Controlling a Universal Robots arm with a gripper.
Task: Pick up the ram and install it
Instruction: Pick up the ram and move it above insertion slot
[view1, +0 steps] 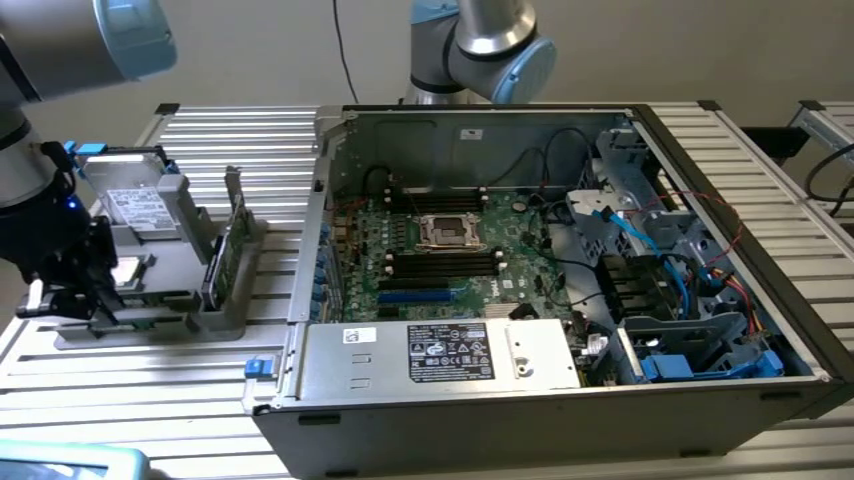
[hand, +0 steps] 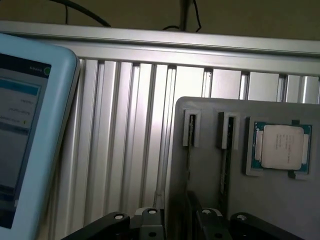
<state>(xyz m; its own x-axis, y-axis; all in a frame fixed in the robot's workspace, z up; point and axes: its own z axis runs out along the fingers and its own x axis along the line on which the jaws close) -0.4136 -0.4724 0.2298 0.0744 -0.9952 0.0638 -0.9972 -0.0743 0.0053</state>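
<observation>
- Closest to the camera is the gripper (hand: 180, 226), low at the edge of the grey holder (hand: 207, 165). It is partly spread and not pinching anything.
- The ram (view1: 216, 262) stands on its thin edge in that holder, on the exterior view's left of the computer case (view1: 400, 420). The gripper is near it but apart from it.
- The ram is tall and thin. I think a crooked pinch could tip it or let it slip.
- A silver chip (hand: 282, 147) lies flat in the holder, just beside the ram places. A gripper off its line could bump it.
- The case wall (view1: 320, 220) stands between the holder and the long black slots (view1: 441, 265). A ram carried too low could knock on it.
- Wires (view1: 627, 230) hang inside the case and could catch.
- A tablet (hand: 25, 125) lies on the table (hand: 125, 150) beside the holder, where the arm could hit it.
</observation>
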